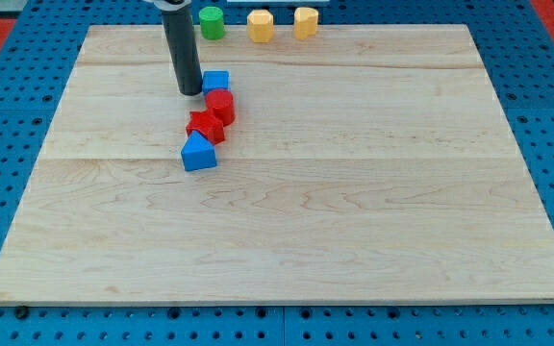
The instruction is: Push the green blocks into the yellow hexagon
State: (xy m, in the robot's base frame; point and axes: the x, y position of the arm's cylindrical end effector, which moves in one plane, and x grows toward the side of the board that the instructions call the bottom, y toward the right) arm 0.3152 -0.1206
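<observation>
One green block, a round cylinder [212, 21], stands at the board's top edge. Right of it a yellow hexagon [260, 25] and a second yellow block [305, 21] of unclear shape stand in a row, with small gaps between them. My tip [190, 91] rests on the board well below the green cylinder, just left of a blue cube [216, 82]. The rod rises from the tip to the view's top, just left of the green cylinder.
Below the blue cube a red cylinder [221, 105], a red star-like block [205, 126] and a blue triangular block [198, 153] form a touching chain running down and left. The wooden board [354, 211] lies on a blue pegboard.
</observation>
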